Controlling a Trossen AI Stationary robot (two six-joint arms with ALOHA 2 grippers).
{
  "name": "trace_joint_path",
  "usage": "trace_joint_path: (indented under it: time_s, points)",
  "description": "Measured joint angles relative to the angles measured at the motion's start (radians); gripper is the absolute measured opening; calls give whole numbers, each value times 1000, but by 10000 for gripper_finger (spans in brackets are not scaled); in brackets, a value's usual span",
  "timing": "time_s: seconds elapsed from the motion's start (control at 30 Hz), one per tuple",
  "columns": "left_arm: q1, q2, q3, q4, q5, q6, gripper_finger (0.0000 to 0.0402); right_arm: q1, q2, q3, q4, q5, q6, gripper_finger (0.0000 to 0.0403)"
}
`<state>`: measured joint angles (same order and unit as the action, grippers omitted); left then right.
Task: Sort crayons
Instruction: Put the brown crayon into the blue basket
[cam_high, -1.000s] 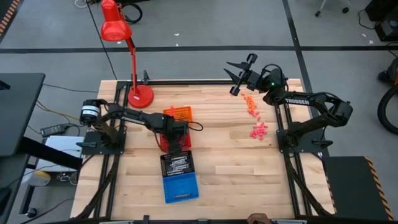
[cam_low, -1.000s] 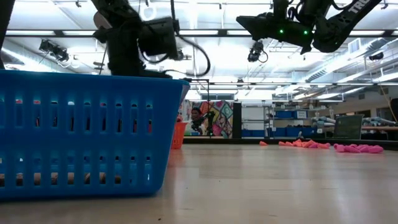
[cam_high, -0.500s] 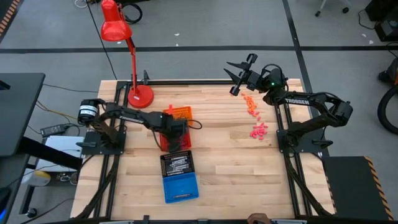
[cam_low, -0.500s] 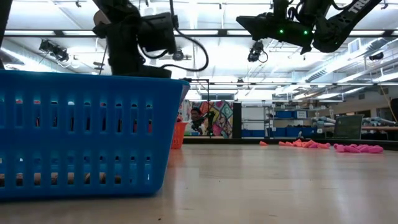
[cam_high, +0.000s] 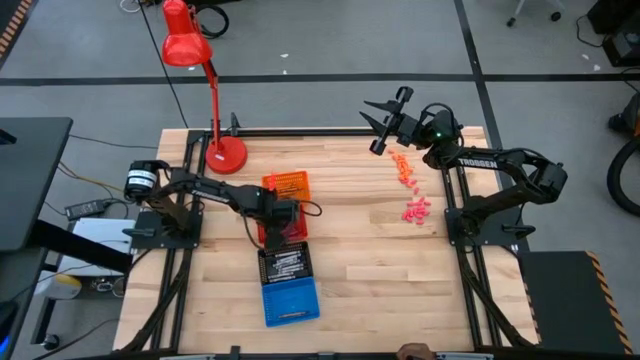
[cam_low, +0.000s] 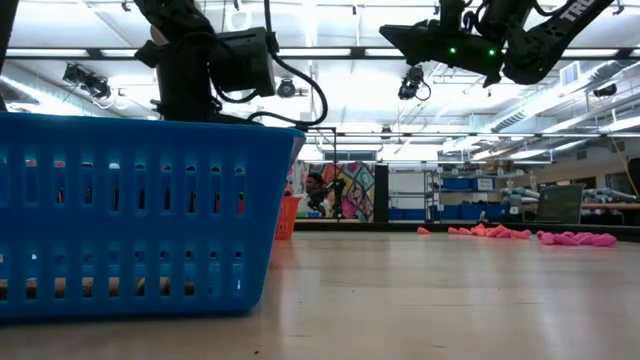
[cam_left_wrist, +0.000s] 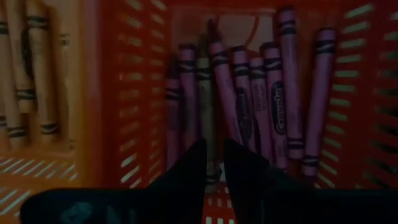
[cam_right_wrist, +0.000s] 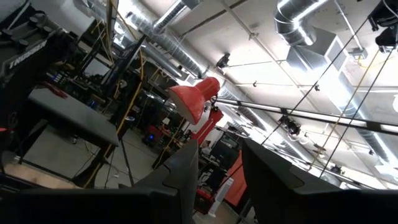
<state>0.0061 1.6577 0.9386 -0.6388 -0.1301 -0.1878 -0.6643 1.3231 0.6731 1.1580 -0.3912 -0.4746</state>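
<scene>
While left tool (cam_left_wrist: 212, 163) hangs over red tray (cam_left_wrist: 360, 93) | fingers narrowly apart | maroon crayons (cam_left_wrist: 249, 99) just beneath

**Colours and patterns on the sorting table**

Table (cam_high: 380, 270) was pale wood with plank grain; lamp (cam_high: 190, 60) was bright red, shade and base alike; orange tray (cam_high: 289, 182) had slotted walls; red tray (cam_left_wrist: 367, 93) was red with pale slits in its sides; black tray (cam_high: 285, 263) held greyish sticks; blue tray (cam_low: 130, 215) was bright blue with rows of vertical slots; crayons in the red tray (cam_left_wrist: 261, 99) were maroon with dark bands and dark oval labels; crayons in the neighbouring compartment (cam_left_wrist: 34, 68) looked orange-tan, also dark-banded; loose pieces on the table were orange (cam_high: 402, 168) and pink-red (cam_high: 416, 210); both arms were black, the right one lettered white.
</scene>
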Motion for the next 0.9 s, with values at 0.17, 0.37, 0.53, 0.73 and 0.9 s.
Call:
trace_joint_path:
  time_s: [0.17, 0.37, 0.53, 0.73, 0.9]
  points:
    - [-17, -1, 2, 7, 3, 24, 64, 0, 0, 0, -2, 0, 0, 129]
    - [-2, -1, 3, 6, -10, 17, 64, 0, 0, 0, -2, -1, 0, 129]
    - [4, -1, 1, 11, -12, -6, 64, 0, 0, 0, -2, -1, 0, 129]
    - [2, -3, -46, 68, 28, -11, 64, 0, 0, 0, -2, -2, 0, 129]
    - [2, -4, -71, 99, 28, -12, 64, 0, 0, 0, -2, -2, 0, 129]
